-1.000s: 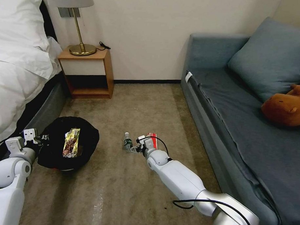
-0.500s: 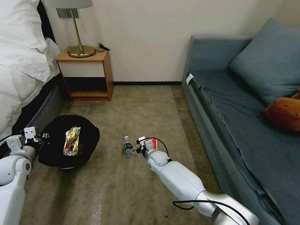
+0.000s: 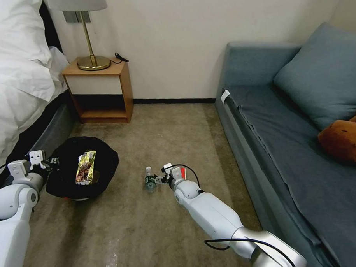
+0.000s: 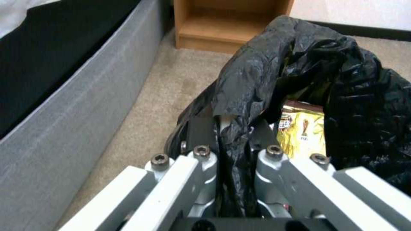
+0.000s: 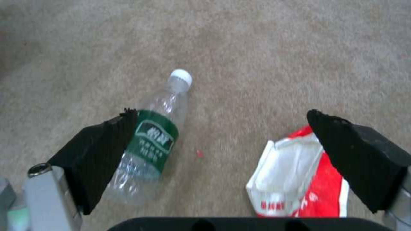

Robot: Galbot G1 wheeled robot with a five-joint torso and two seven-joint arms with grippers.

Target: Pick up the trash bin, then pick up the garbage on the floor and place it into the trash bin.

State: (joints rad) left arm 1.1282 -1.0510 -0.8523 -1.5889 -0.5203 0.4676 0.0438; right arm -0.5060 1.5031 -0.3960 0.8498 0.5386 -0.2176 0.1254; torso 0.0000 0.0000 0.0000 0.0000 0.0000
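The clear plastic bottle [image 5: 150, 144] is seen lying on the carpet [image 3: 166, 125], long axis running away from the wide-open right gripper [image 5: 222, 160], beside its left pad, while the trash bin [image 3: 81, 169] is held clamped by the left gripper [image 4: 233, 141].

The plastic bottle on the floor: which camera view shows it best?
The right wrist view: the plastic bottle lies large on the carpet, white cap and green label clear, partly behind one pad of the open right gripper. The head view shows it small.
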